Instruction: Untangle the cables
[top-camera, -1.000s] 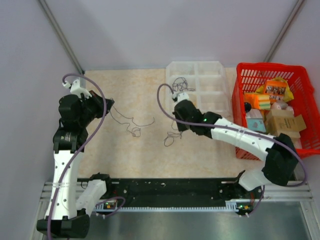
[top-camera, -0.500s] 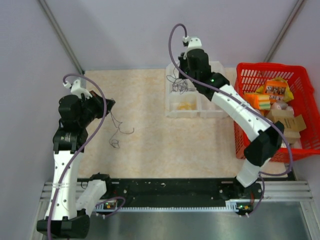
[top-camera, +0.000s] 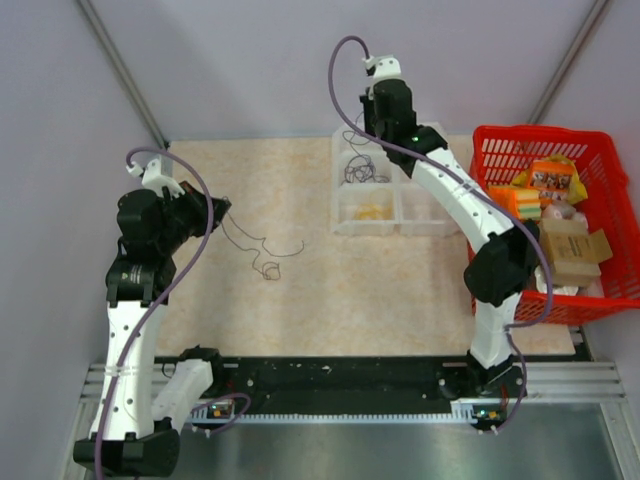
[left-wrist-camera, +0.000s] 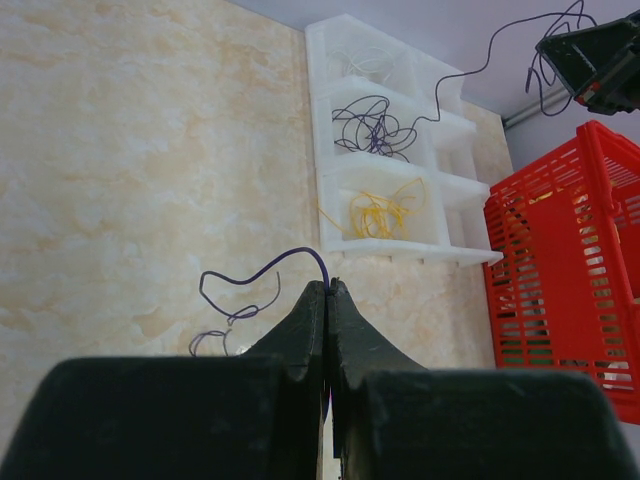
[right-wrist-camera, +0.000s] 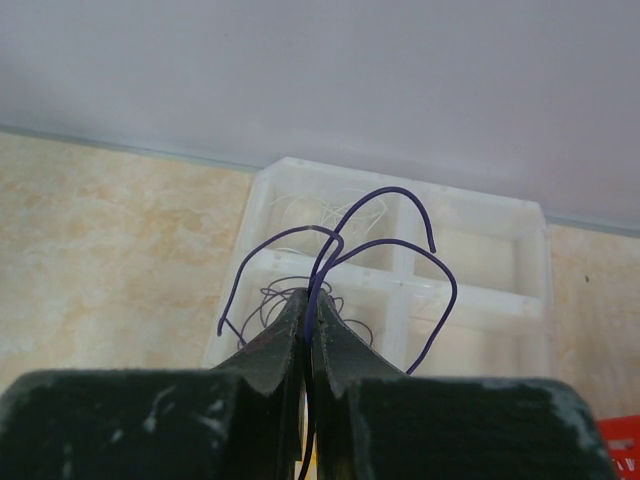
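Observation:
The cables are thin dark purple wires. One strand (left-wrist-camera: 274, 259) hangs curled above the beige table (top-camera: 300, 300), its end pinched in my left gripper (left-wrist-camera: 329, 287), which is shut on it at the table's left side (top-camera: 222, 208). My right gripper (right-wrist-camera: 309, 297) is shut on another purple cable (right-wrist-camera: 392, 188) whose loops arch above its tips. It hangs over the white divided tray (top-camera: 345, 222) at the back. More purple cables (left-wrist-camera: 372, 125) lie in one tray compartment and yellow ones (left-wrist-camera: 378, 212) in the compartment nearer me.
A red basket (top-camera: 480, 200) full of packets stands right of the tray. The right arm (top-camera: 470, 210) stretches from its base up over the tray's right side. Grey walls close the back and sides.
My right arm has swung from the table's middle up and back over the tray, carrying a purple cable away. The strand held by my left gripper stayed hanging above the table, shifting slightly.

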